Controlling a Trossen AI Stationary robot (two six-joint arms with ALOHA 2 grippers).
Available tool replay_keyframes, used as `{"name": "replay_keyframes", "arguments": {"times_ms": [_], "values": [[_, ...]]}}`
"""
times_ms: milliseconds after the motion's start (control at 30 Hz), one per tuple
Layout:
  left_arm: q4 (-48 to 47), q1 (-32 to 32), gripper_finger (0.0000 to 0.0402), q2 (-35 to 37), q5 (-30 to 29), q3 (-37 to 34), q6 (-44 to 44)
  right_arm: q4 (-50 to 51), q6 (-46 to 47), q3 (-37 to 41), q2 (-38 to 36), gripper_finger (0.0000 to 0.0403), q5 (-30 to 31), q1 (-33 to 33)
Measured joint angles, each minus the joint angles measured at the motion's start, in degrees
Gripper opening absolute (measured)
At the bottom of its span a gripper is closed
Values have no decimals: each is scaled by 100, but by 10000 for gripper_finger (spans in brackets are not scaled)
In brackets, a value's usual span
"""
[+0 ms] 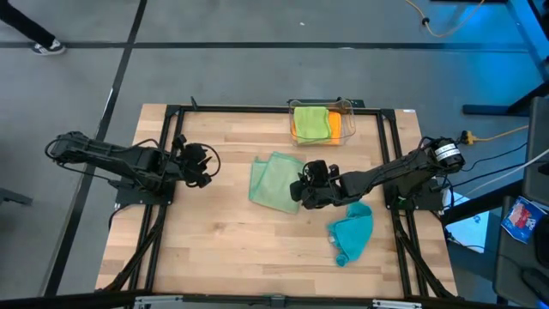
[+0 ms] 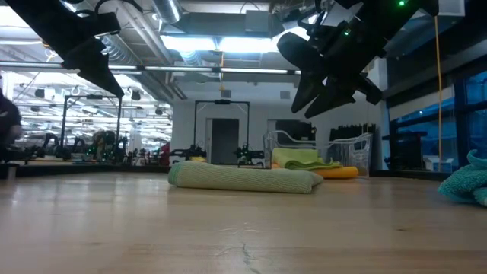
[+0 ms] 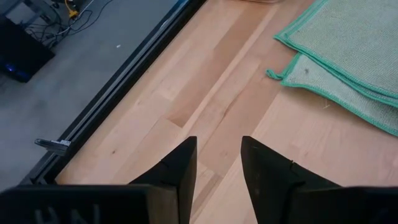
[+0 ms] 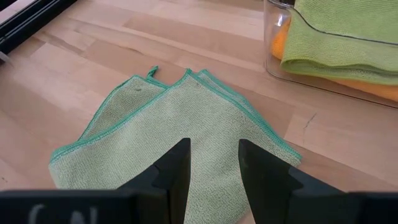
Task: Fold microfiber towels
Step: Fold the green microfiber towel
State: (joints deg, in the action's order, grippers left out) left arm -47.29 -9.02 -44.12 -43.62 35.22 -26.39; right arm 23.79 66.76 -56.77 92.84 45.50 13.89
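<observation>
The pale sage green towel (image 1: 274,178) lies folded in several layers, flat on the middle of the table, also seen as a low pad (image 2: 243,176). My right gripper (image 1: 302,190) hovers open above the towel's right part (image 4: 186,118), well clear of it (image 2: 323,95). The teal towel (image 1: 352,233) lies crumpled on the table near the right front. The lime green towel (image 1: 310,121) rests folded on the orange one (image 1: 336,127) inside the clear bin (image 1: 347,107). My left gripper (image 1: 206,165) waits open over bare wood left of the sage towel (image 3: 348,56).
The clear bin (image 2: 358,148) stands at the table's far edge, right of centre. A black frame (image 1: 257,109) runs around the tabletop. Bare wood (image 1: 223,240) spreads across the near left half. The floor beyond the left rail shows in the left wrist view.
</observation>
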Motion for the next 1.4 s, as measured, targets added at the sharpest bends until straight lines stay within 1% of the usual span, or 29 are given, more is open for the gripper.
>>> {"name": "replay_keyframes", "arguments": {"times_ms": [167,367,467,600,767,867,933,1033,1133,1233,1333,1400], "values": [[0,0,118,0,0,0,0,0,0,0,0,137,18,-1],[0,-1,118,0,0,0,-1,-131,-4,0,0,137,290,-25],[0,-2,118,0,0,0,-2,-348,-182,-9,0,137,153,-128],[0,-2,118,0,0,0,-2,-1012,-962,-22,7,137,-616,-404],[0,-2,118,-1,0,0,0,-1823,-2062,-28,7,137,-1977,-926],[0,0,118,-2,0,0,-1,-2236,-2791,-28,7,137,-2530,-1221],[0,-1,118,-2,0,0,0,-2508,-3310,-28,7,137,-3012,-1423],[-1,-1,118,-1,0,0,0,-2796,-3606,-37,51,137,-3721,-1744],[0,0,118,-2,0,0,-2,-2730,-3675,-39,231,137,-3991,-2054],[0,-2,118,-2,-2,0,0,-2706,-3991,-33,448,137,-4109,-2282],[0,-1,118,-2,0,0,-1,-2693,-4325,-33,555,137,-4368,-2390],[-2,-2,118,-2,0,0,0,-2519,-4249,-33,553,137,-4515,-2383]]}}
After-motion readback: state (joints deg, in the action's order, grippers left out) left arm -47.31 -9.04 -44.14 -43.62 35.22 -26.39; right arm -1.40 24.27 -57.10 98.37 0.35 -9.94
